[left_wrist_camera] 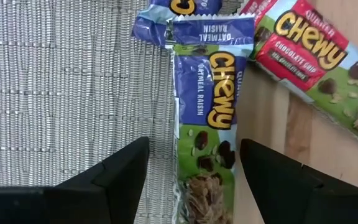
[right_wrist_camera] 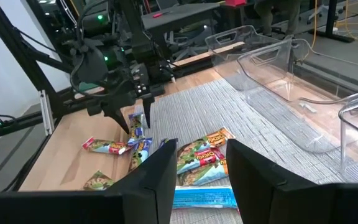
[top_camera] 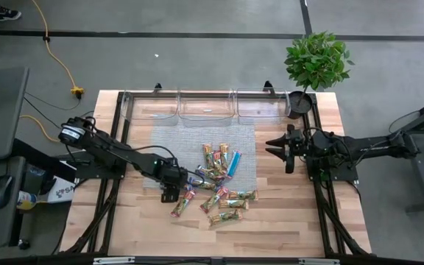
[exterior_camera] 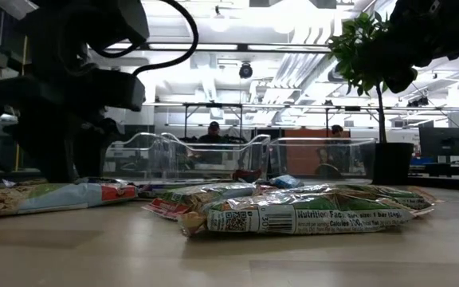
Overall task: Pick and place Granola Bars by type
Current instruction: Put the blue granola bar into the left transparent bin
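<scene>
While the right claw [top_camera: 277, 148] waits parted near the surface's right edge, the left claw [left_wrist_camera: 191, 168], parted, straddles an oatmeal raisin bar [left_wrist_camera: 205, 130] lengthwise.

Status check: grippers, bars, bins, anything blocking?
Left gripper open, straddling a blue oatmeal raisin bar at the mat's edge. Right gripper open, waiting right of the mat. Bars still piled; bins look empty. Nothing blocking.

Robotics lab, monitors [exterior_camera: 441, 143], concrete floor [top_camera: 197, 59], seated people [exterior_camera: 213, 131]
</scene>
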Robot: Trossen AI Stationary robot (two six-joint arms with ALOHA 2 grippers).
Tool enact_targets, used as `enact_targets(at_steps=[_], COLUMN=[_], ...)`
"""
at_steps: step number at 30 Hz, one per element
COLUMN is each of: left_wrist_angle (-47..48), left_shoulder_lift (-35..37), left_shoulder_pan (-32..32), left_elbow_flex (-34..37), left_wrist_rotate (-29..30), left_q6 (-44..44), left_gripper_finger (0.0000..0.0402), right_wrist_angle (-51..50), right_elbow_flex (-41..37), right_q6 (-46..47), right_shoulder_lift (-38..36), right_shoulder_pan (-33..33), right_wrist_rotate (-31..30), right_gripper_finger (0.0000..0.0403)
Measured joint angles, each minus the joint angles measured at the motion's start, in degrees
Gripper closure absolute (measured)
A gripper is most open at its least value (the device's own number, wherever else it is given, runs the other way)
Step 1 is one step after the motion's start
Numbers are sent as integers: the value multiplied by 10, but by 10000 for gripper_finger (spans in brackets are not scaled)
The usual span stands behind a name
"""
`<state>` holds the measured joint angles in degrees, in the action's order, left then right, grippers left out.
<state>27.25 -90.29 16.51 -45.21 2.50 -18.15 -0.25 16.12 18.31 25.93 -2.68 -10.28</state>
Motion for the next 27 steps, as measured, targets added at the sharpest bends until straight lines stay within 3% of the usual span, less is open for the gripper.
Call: enact_targets(at_steps=[15, 27], left_wrist_angle=[-3, -3], left_shoulder_lift=[-5, -6], left_shoulder_pan=[1, 0], left_elbow_flex=[0, 0], left_wrist_rotate=[27, 34], left_q6=[-30, -58], left_gripper_finger=[159, 286], right_wrist_angle=[-5, -9], right_elbow_flex=[0, 0], right_q6=[10, 10], right_shoulder_lift=[0, 0], right_shoulder_pan=[0, 0], right_wrist_rotate=[2, 2], right_gripper_finger=[279, 279])
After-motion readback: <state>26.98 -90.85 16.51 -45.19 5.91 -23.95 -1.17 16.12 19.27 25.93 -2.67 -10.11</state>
